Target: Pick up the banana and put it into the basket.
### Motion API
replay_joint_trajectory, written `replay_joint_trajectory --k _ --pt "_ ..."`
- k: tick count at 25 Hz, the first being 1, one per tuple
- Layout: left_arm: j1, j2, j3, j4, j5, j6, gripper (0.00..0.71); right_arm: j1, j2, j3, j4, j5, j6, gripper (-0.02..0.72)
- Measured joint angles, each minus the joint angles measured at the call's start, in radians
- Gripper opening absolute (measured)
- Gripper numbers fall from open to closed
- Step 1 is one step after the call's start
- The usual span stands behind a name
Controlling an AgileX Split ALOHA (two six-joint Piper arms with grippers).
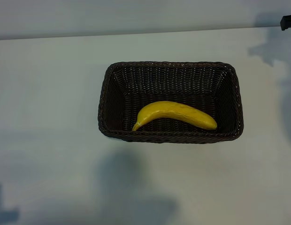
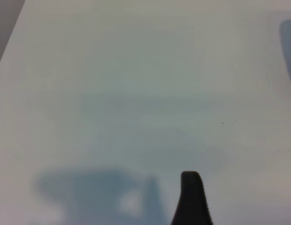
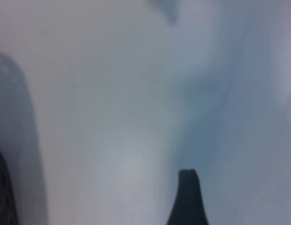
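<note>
A white table (image 1: 51,93) holds 1 dark wicker basket (image 1: 104,101). Inside the basket, along its near wall, lies 1 yellow banana (image 1: 176,114). The right gripper (image 1: 288,26), beyond the basket's far right corner, stands wide open, holding nothing. The left gripper (image 2: 192,197), also wide open and empty, faces bare table.

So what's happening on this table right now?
Nothing is being handled at the moment. The banana lies inside the dark wicker basket, near its front wall, so the putting-away looks done. A bit of the right arm shows at the table's far right corner; the right gripper is open over bare table, holding nothing. The left gripper is open too, over bare table.
</note>
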Motion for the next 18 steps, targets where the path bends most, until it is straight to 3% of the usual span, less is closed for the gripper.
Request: replay_joint_trajectory --k 7,18 --pt "0.0 0.0 0.0 -0.013 0.0 0.0 0.56 0.0 -0.008 0.025 0.0 -0.001 -0.008 0.567" --pt "0.0 0.0 0.0 -0.007 0.0 0.0 0.56 0.0 -0.284 0.389 -0.005 -0.002 -0.079 0.567"
